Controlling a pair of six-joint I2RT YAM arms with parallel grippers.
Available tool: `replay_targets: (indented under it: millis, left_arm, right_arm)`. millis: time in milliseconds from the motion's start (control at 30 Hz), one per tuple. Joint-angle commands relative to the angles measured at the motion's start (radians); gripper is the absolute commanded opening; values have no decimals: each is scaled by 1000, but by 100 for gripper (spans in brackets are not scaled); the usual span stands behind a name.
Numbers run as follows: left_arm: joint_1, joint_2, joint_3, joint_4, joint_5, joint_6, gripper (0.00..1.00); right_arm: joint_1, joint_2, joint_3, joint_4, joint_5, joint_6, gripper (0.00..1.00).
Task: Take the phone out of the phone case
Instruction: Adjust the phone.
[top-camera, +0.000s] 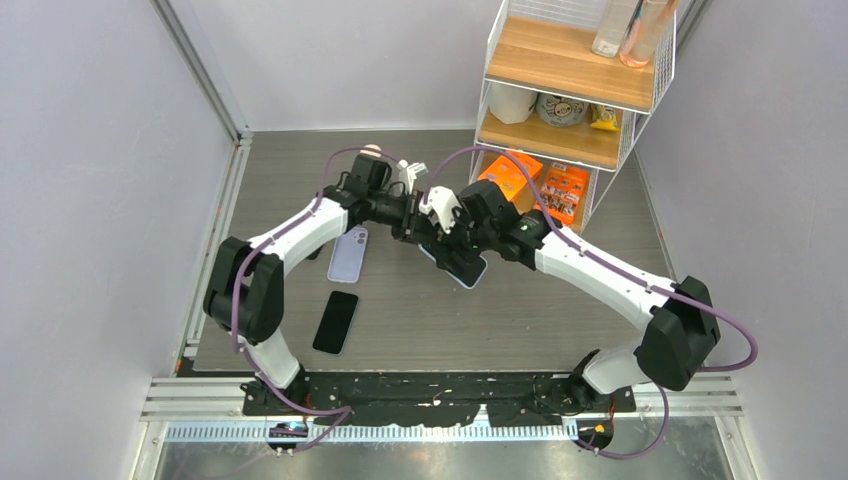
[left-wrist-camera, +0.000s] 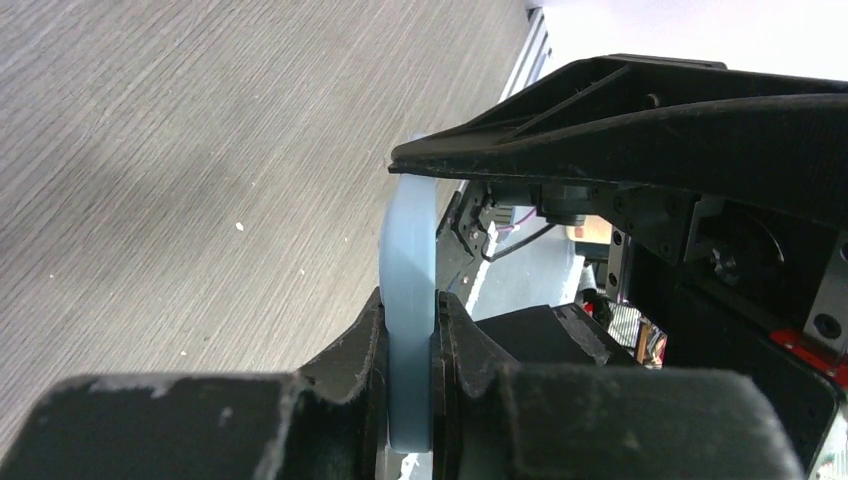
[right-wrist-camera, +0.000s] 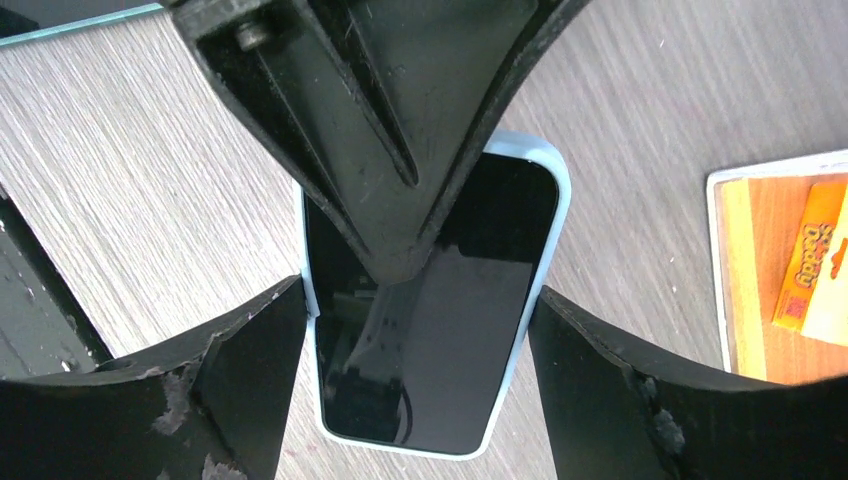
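From above: two arms, two claws, meeting just left of the wire rack (top-camera: 570, 95) at its foot. Left claw (top-camera: 428, 232) and right claw (top-camera: 452, 243) tip to tip at one phone (top-camera: 460, 268). Farther left of the rack, flat on the table (top-camera: 300, 180): one lavender piece (top-camera: 347, 252), phone-shaped, and one black handset (top-camera: 336, 322), nearest the arm bases. Two orange boxes (top-camera: 545, 185) on the rack's lowest board. Bare grey wood-grain left of the rack and toward the bases; pale walls (top-camera: 100, 200) close on three sides.

Left wrist: left claw pinches one pale blue phone case (left-wrist-camera: 408, 300) front to back, fingers (left-wrist-camera: 340, 360) narrow, the phone's body between. Black frame of the right claw above, meeting the rim's upper end.

Right wrist: right claw opens wide across the phone case, one finger (right-wrist-camera: 250, 380) at each long edge. Phone seated inside, dark screen up. One finger of the left claw over the upper screen. One of the orange boxes on the rack side, apart from the phone case, bare table between.
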Motion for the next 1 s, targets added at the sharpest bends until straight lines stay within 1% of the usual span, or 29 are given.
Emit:
replay_targets:
  millis: [0, 133, 200, 267, 333, 500, 600, 767, 867, 967]
  left_arm:
    - [94, -78, 3, -15, 12, 110, 0]
    - [158, -140, -15, -55, 18, 181, 0]
    - [184, -173, -26, -76, 23, 215, 0]
    - [207, -208, -35, -104, 25, 255, 0]
    - [226, -245, -41, -140, 21, 309, 0]
    - [301, -365, -67, -236, 20, 421, 0]
    - [345, -445, -72, -324, 20, 513, 0]
    - [382, -585, -71, -414, -21, 644, 0]
    - [384, -644, -72, -423, -52, 674, 0]
    - [385, -686, -69, -407, -49, 674, 0]
  right_arm:
    - [1, -112, 14, 46, 11, -18, 84]
    - [1, -126, 40, 23, 22, -34, 97]
    - [1, -127, 66, 4, 25, -39, 99]
    - [1, -128, 91, -13, 26, -44, 96]
    - [1, -136, 114, -24, 22, -49, 96]
    - [1, -173, 149, -14, 16, -53, 96]
    - [1, -183, 171, 0, 12, -49, 95]
    - [-2, -201, 177, 36, -39, -35, 95]
    - [-4, -205, 186, 52, -79, -32, 96]
    - [-12, -208, 208, 53, -109, -24, 96]
